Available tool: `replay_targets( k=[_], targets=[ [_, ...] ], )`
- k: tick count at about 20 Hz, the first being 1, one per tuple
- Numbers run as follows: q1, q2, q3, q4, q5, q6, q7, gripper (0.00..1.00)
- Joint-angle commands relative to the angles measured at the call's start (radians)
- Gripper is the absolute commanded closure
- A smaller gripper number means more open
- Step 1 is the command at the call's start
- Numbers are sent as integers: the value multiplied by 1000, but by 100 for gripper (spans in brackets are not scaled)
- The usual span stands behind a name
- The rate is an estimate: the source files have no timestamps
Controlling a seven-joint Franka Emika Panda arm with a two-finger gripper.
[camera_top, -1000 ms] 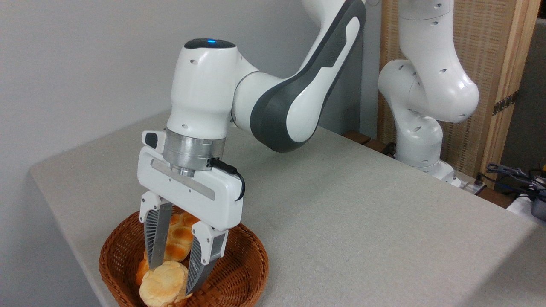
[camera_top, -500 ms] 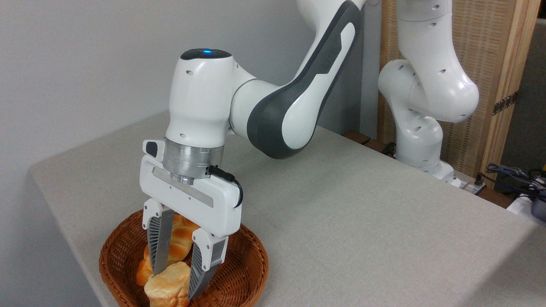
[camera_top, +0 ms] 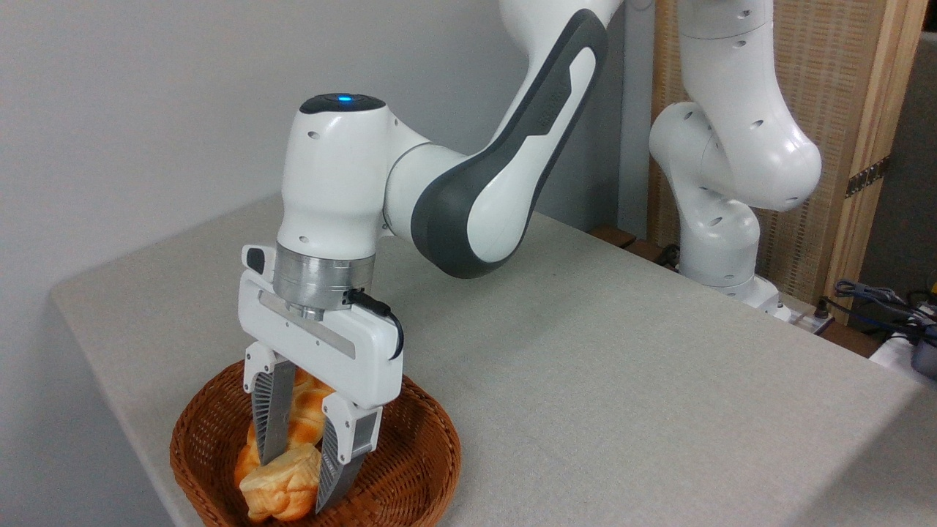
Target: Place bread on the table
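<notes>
The bread (camera_top: pixel 282 483) is a small pale-yellow bun with an orange-brown underside, between my fingers. It lies just inside the brown wicker basket (camera_top: pixel 410 468) at the near left corner of the table (camera_top: pixel 622 380). My gripper (camera_top: pixel 296 479) points down at a tilt and is open around the bun, one finger (camera_top: pixel 272 417) on its left and the other on its right. A longer golden braided loaf (camera_top: pixel 307 410) lies in the basket behind the fingers, partly hidden by them.
The grey-beige cloth of the table stretches away to the right and back of the basket. The arm's white base (camera_top: pixel 721 241) stands at the far right edge. Cables and a dark object (camera_top: pixel 897 315) lie beyond it, in front of a wooden screen (camera_top: pixel 842 110).
The fingers have stayed wide open. The gripper has moved slightly down and the bun has tilted, showing more of its orange underside.
</notes>
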Motion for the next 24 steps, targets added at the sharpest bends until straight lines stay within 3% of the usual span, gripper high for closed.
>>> replay_targets(
  k=[1, 12, 19, 22, 24],
  targets=[
    [0, 9, -1, 8, 35, 15, 16, 56],
    [0, 1, -1, 10, 27, 15, 19, 55],
    [0, -58, -3, 8, 24, -1, 15, 56],
    [0, -98, -3, 8, 24, -77, 18, 54],
    [0, -132, -4, 8, 22, -141, 16, 47]
  ],
)
